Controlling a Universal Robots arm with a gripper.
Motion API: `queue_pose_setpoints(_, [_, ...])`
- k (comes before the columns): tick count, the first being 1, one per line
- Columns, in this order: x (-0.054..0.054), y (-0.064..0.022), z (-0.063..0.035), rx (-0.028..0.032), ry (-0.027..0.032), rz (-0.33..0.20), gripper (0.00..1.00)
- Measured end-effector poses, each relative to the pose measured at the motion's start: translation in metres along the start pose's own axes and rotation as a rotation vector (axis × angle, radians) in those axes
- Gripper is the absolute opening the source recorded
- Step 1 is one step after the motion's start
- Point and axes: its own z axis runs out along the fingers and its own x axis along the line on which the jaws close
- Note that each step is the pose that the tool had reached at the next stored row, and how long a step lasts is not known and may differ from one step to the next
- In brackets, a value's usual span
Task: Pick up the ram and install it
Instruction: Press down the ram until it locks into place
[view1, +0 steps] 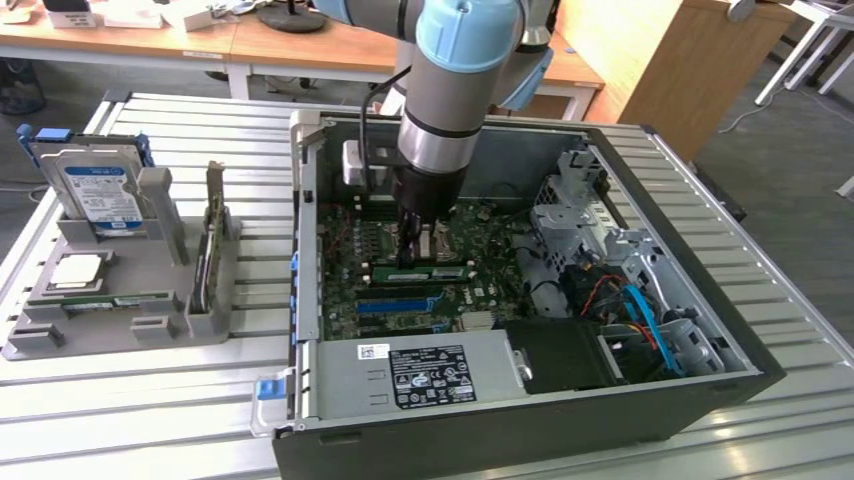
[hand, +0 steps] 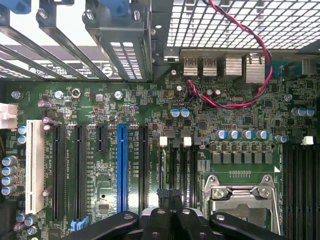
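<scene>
Fingers (hand: 170, 200) down at the motherboard (hand: 100, 107).
They are pressed together at the frame's bottom edge, over the slots; one ram (view1: 424, 272) already sits seated.

The exterior view looks down at a slant from above the near edge of the slatted worktop (view1: 120, 420), far enough back to take in the whole open computer case (view1: 534, 420) and the grey holder tray (view1: 80, 345) beside it. The wrist view faces straight down, close over the motherboard (hand: 150, 110). Both views share that board inside the case.
</scene>
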Motion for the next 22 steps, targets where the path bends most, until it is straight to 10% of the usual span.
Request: queue_pose_setpoints(22, [0.0003,0.0001,0.0036,0.0059,0.0002,0.000,0.10])
